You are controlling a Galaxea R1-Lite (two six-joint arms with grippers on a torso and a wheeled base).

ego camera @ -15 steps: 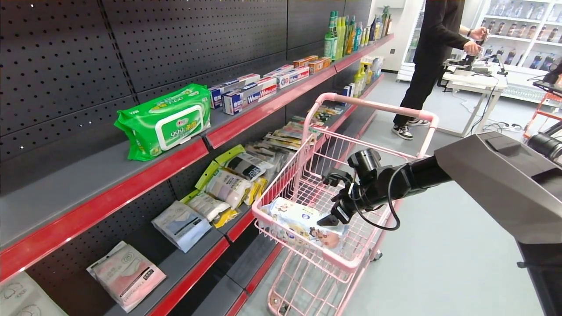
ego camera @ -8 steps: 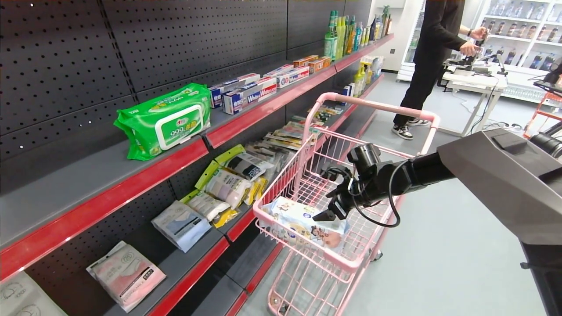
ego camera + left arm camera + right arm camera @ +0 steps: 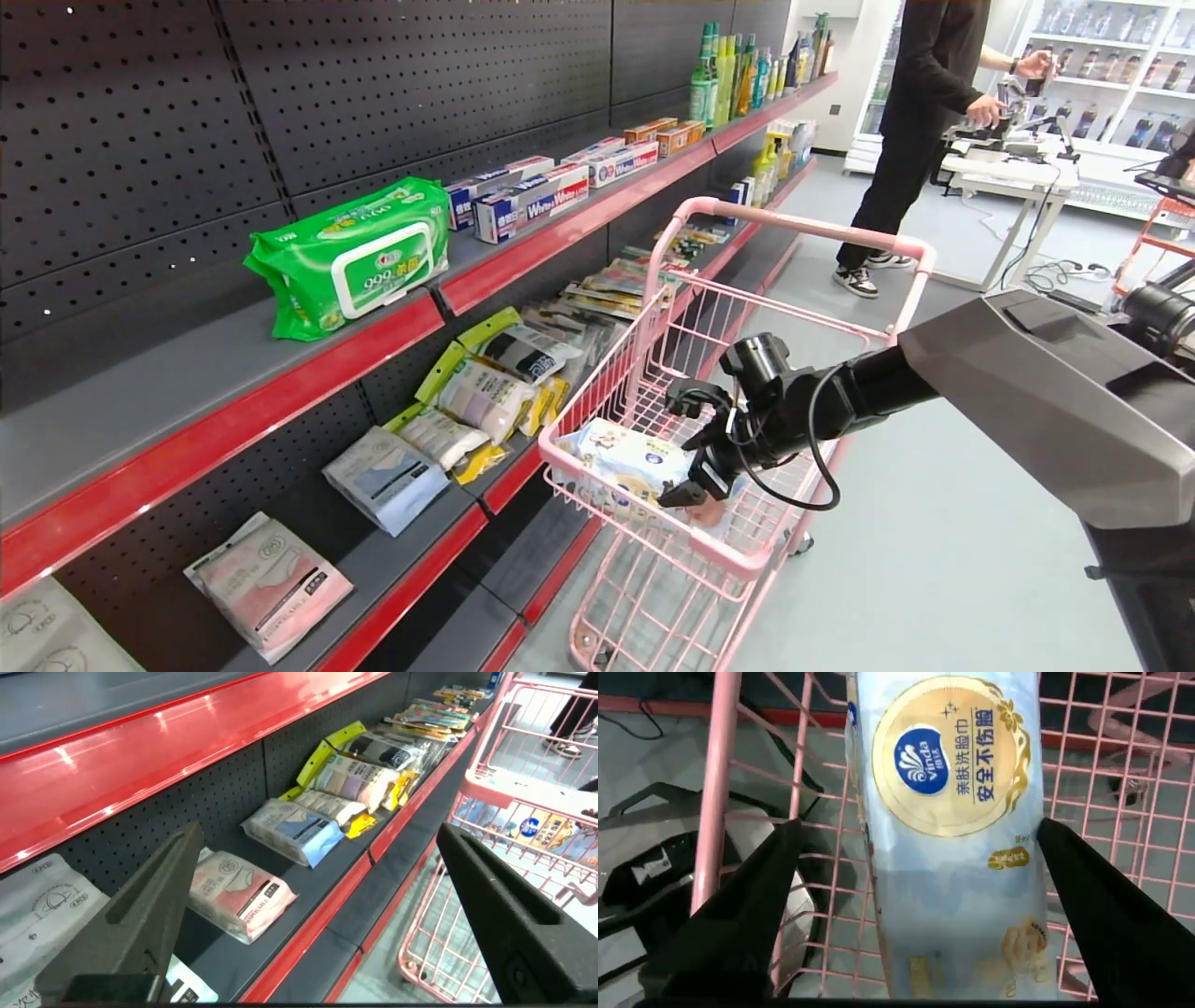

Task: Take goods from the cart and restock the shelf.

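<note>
A pale blue and white wipes pack (image 3: 624, 460) lies in the front of the pink wire cart (image 3: 794, 225). My right gripper (image 3: 684, 487) hangs inside the cart just over the pack's near end. In the right wrist view the right gripper (image 3: 920, 929) is open, one finger on each side of the pack (image 3: 948, 831), and the cart's wire floor (image 3: 719, 812) lies beneath. The left gripper (image 3: 318, 924) is open and holds nothing, low down and facing the lower shelf (image 3: 374, 854). A green wipes pack (image 3: 350, 257) lies on the upper shelf (image 3: 187, 373).
Toothpaste boxes (image 3: 532, 196) and bottles (image 3: 738, 65) stand farther along the upper shelf. Flat packs (image 3: 485, 392) crowd the lower shelf beside the cart. Bare shelf board stretches on the near side of the green pack. Open floor (image 3: 934, 560) lies right of the cart.
My right gripper has dropped lower and come toward the cart's front, closer over the wipes pack. The pack and the cart have stayed in place.
</note>
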